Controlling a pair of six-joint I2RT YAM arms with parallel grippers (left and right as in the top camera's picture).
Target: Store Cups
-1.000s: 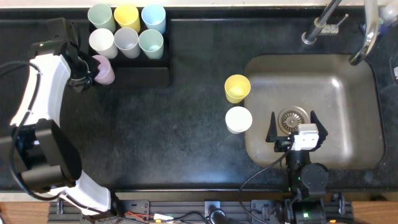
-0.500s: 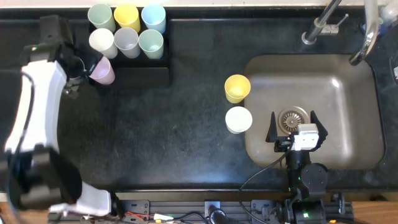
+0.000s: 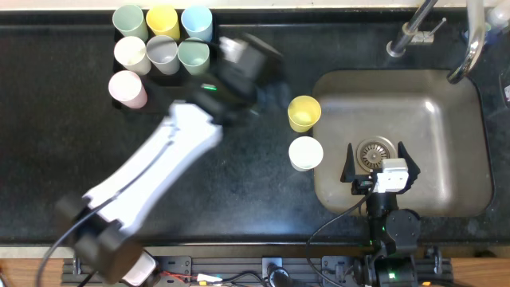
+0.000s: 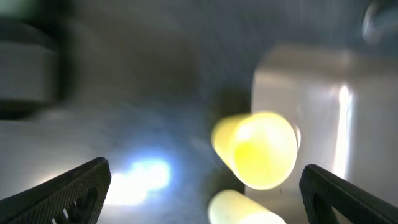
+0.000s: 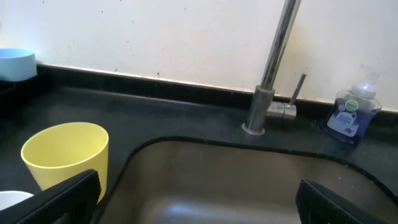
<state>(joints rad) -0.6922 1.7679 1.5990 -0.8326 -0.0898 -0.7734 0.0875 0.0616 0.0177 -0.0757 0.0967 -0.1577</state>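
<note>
Currently, the left gripper (image 4: 205, 178) is hovering near the sink (image 3: 470, 143), fingers spread wide and holding nothing, facing the yellow cup (image 4: 261, 149) and white cup (image 3: 305, 153) standing just outside the sink's rim. The right gripper (image 3: 376, 152) is hanging over the sink, likewise spread and empty. The pink cup (image 3: 127, 89) is sitting well apart from the sink, at the black rack (image 3: 187, 96).

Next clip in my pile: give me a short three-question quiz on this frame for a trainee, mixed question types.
1. True or false: the yellow cup by the sink stands upright.
2. How many cups stand on the counter beside the sink? A one, B two, C four.
3. Fill in: the right gripper hangs over the ____, fingers open.
Key: 1 true; 2 B, the yellow cup and the white cup; 3 sink.
</note>
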